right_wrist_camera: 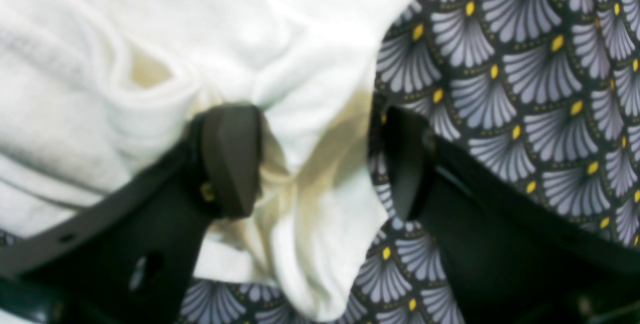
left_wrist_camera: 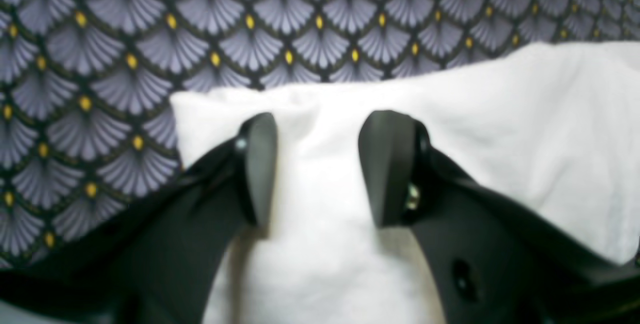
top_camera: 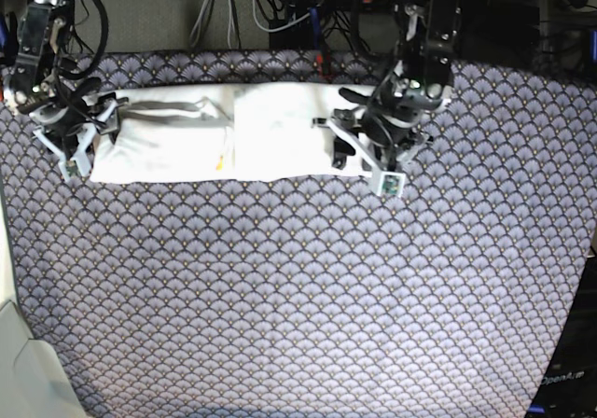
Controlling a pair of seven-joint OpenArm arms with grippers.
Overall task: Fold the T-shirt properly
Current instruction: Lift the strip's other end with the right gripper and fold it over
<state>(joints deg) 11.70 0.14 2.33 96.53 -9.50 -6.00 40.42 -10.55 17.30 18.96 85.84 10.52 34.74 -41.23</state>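
The white T-shirt (top_camera: pixel 270 129) lies folded into a long strip across the far side of the table, plain side up. My left gripper (top_camera: pixel 359 152) is at the strip's right end. In the left wrist view its fingers (left_wrist_camera: pixel 260 164) stand partly closed, with the T-shirt (left_wrist_camera: pixel 525 114) lying below the pads of my left gripper (left_wrist_camera: pixel 320 164) and touching neither. My right gripper (top_camera: pixel 79 143) is at the strip's left end. In the right wrist view my right gripper (right_wrist_camera: pixel 320 159) is wide open and straddles the edge of the T-shirt (right_wrist_camera: pixel 100 39), one finger on the cloth, the other over the tablecloth.
A dark tablecloth (top_camera: pixel 298 297) with a grey fan pattern and yellow dots covers the whole table. Cables (top_camera: pixel 233 7) run along the back edge behind the shirt. A pale surface (top_camera: pixel 19 371) shows past the table's front left corner.
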